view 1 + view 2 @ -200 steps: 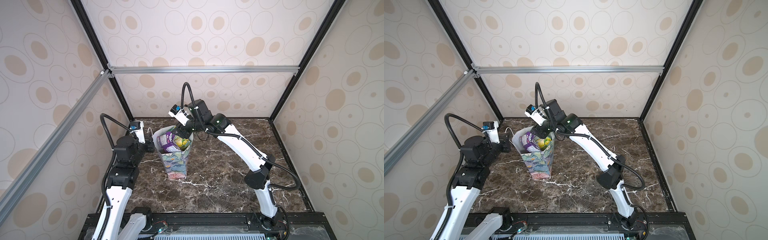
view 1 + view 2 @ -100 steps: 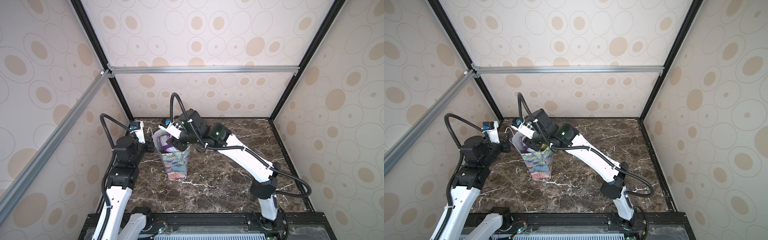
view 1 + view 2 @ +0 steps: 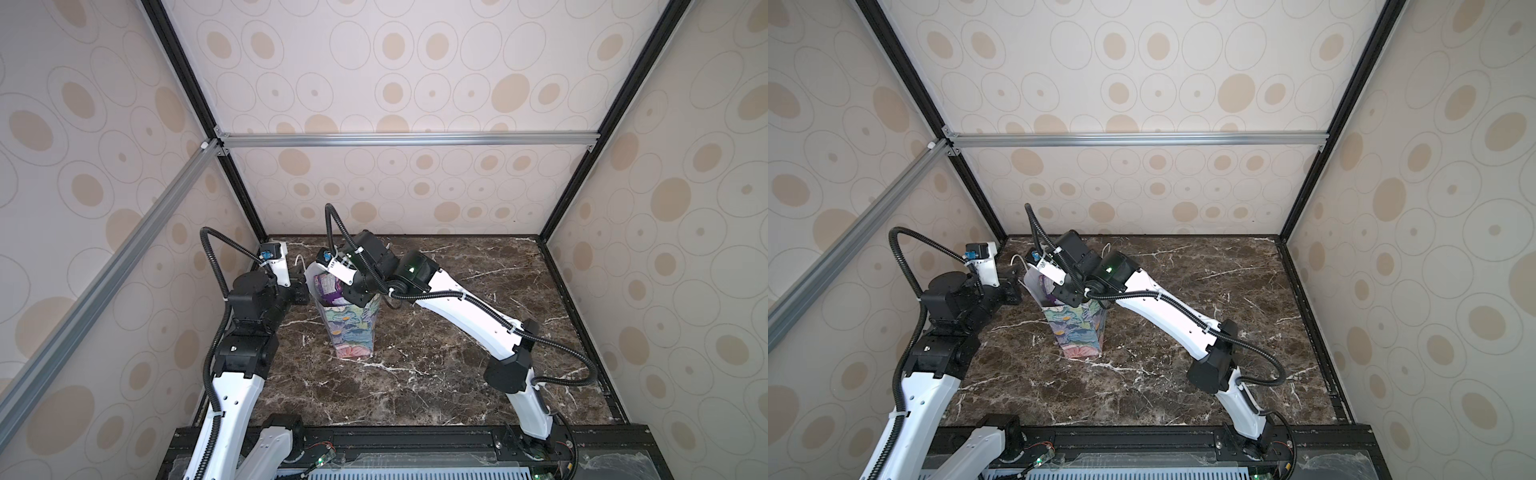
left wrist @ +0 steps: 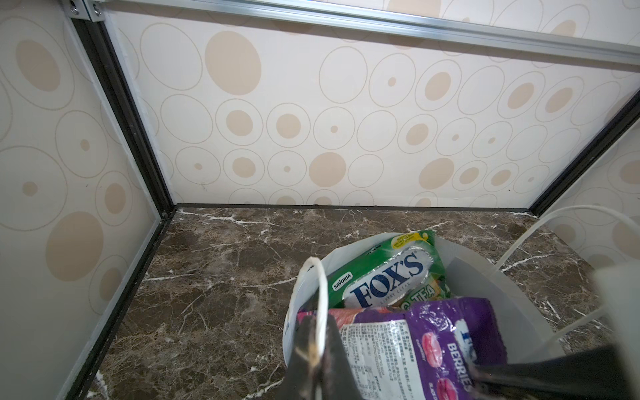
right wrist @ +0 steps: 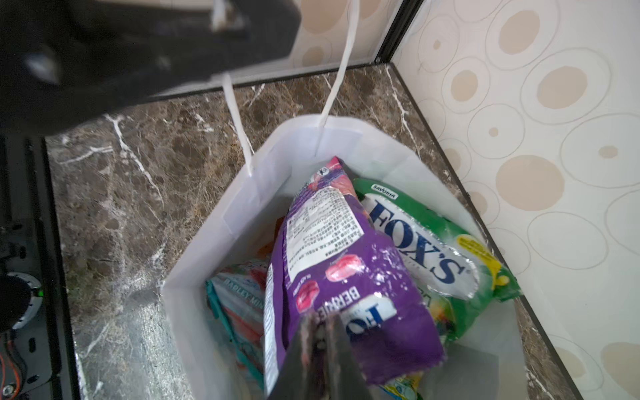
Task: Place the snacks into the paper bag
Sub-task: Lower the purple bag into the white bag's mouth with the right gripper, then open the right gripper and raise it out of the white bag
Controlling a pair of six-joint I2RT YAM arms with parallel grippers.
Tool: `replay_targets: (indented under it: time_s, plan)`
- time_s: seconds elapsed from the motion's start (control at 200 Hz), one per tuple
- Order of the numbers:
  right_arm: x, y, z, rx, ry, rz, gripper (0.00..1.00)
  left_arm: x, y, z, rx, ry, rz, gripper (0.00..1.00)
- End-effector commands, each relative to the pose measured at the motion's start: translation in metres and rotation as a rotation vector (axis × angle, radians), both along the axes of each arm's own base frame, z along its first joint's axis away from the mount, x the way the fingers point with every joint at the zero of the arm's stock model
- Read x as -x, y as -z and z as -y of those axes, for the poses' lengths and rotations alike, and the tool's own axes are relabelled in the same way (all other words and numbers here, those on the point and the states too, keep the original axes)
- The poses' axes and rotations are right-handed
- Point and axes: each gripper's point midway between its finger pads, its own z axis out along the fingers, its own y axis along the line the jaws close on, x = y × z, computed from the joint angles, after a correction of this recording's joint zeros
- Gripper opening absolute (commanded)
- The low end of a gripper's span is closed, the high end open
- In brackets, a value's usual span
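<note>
The paper bag (image 3: 351,332) (image 3: 1077,332) stands upright mid-table, floral outside, white inside (image 5: 242,207). Several snacks lie in it: a purple packet (image 5: 346,263) (image 4: 415,343) on top, a green FOX'S packet (image 5: 433,249) (image 4: 388,273) beside it, a teal one (image 5: 239,298) lower down. My left gripper (image 4: 317,346) (image 3: 303,286) is shut on the bag's white cord handle (image 4: 320,294) at the left rim. My right gripper (image 5: 320,322) reaches into the bag mouth from the right, jaws shut, tips against the purple packet's face.
Brown marble tabletop (image 3: 436,374) walled on three sides by dotted panels. Black frame posts stand at the back corners (image 3: 253,224). The bag's other cord handle (image 5: 337,69) rises loose at its right rim.
My right arm has swung left and down over the bag mouth, and its jaws have closed. The left gripper has stayed on the handle.
</note>
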Motion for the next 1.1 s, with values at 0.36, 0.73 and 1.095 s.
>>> replay_targets:
  time_s: [0.36,0.73,1.095]
  plan:
    - [-0.028,0.02,0.017,0.08,0.101,-0.022,0.14,0.002,-0.024,-0.002,-0.004,-0.005,0.084,0.06]
    - [-0.013,-0.111,0.068,-0.333,0.34,0.068,0.53,0.001,-0.024,0.001,-0.007,0.011,0.084,0.07]
    - [-0.011,-0.105,0.129,-0.445,0.593,0.081,0.62,-0.001,-0.055,0.013,0.06,0.071,0.041,0.08]
